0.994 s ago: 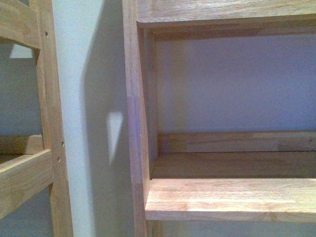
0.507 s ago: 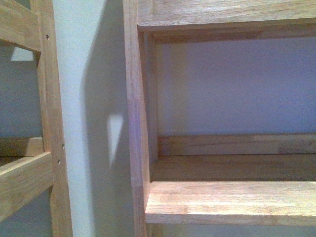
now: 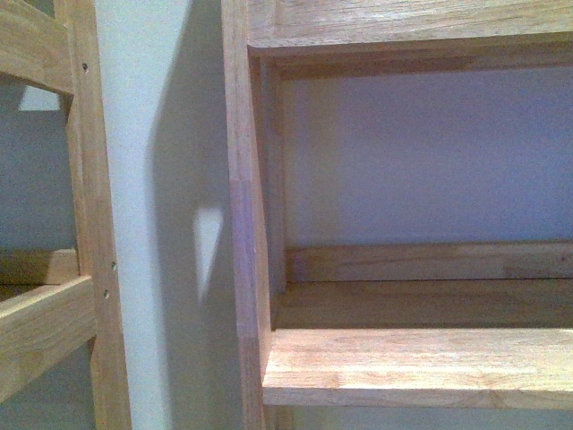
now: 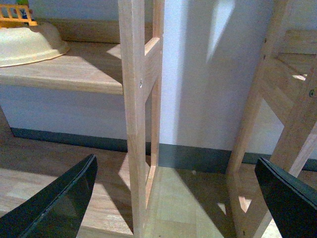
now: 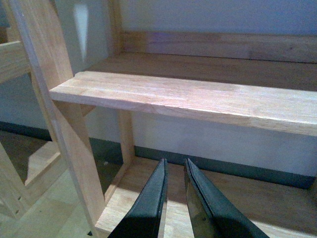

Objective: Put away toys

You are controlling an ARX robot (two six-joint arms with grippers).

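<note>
The yellow-orange plush toy is out of view in every frame. My left gripper (image 4: 176, 161) is open and empty. Its dark fingers (image 4: 64, 198) stand wide apart, facing the gap between two wooden shelf units, with an upright post (image 4: 134, 99) just ahead. My right gripper (image 5: 175, 162) is almost shut and holds nothing. It points at the bottom board (image 5: 237, 198) under a bare wooden shelf (image 5: 198, 96). Neither gripper shows in the front view.
The front view shows a wooden shelf (image 3: 421, 363) with its side post (image 3: 243, 224), a white wall and a second unit (image 3: 54, 313) at the left. A cream bowl (image 4: 27, 44) with a small orange-yellow plastic piece (image 4: 15, 14) sits on a shelf (image 4: 74, 69).
The shelf sits slightly lower in the front view than one second ago, so the view has shifted up a little. Nothing else has changed.
</note>
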